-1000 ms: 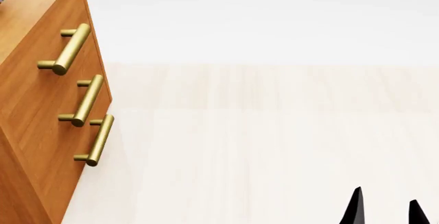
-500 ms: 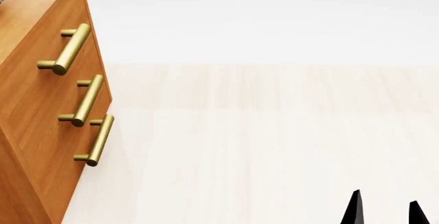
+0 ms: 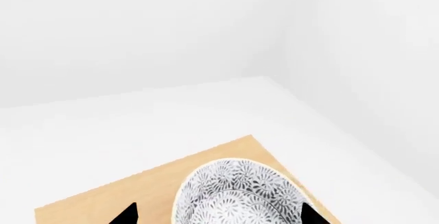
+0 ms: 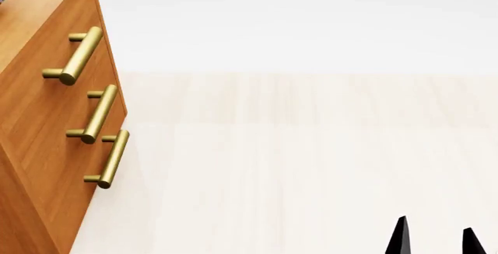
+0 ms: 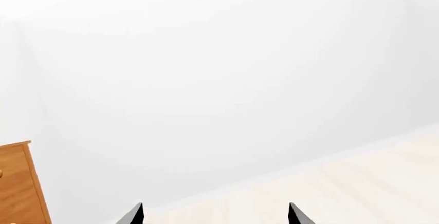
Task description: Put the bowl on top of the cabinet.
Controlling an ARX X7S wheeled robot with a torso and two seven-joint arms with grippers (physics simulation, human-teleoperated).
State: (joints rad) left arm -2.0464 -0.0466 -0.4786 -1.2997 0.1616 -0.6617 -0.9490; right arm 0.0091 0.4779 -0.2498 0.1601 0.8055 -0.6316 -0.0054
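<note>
Black fingertips of the left gripper [image 3: 216, 215] sit at the near edge of the left wrist view, spread wide, one either side of the bowl [image 3: 237, 193]. No visible contact with the rim on either side, though the frame cuts the tips off low, so I can't fully rule out a touch below the edge. Reads as released.

Bowl is upright on the lighter wood top of the cabinet [image 3: 137, 193], near the corner closest to the white wall. Placement looks done, judging from this.

Step in hand, as I read it: clear the left arm. Do it well by lifting straight up before any sideways move, keeping the fingertips spread so neither clips the rim. The bowl sits close to the top's edge, so a nudge could slide it off.

Right gripper [image 4: 434, 236]: fingertips apart, nothing between them, hanging over the pale wood floor [image 4: 311, 166], well clear of the cabinet.

Further out in the head view: cabinet front with three brass bar handles [image 4: 78, 56], and a sliver of the bowl at the top left corner.
</note>
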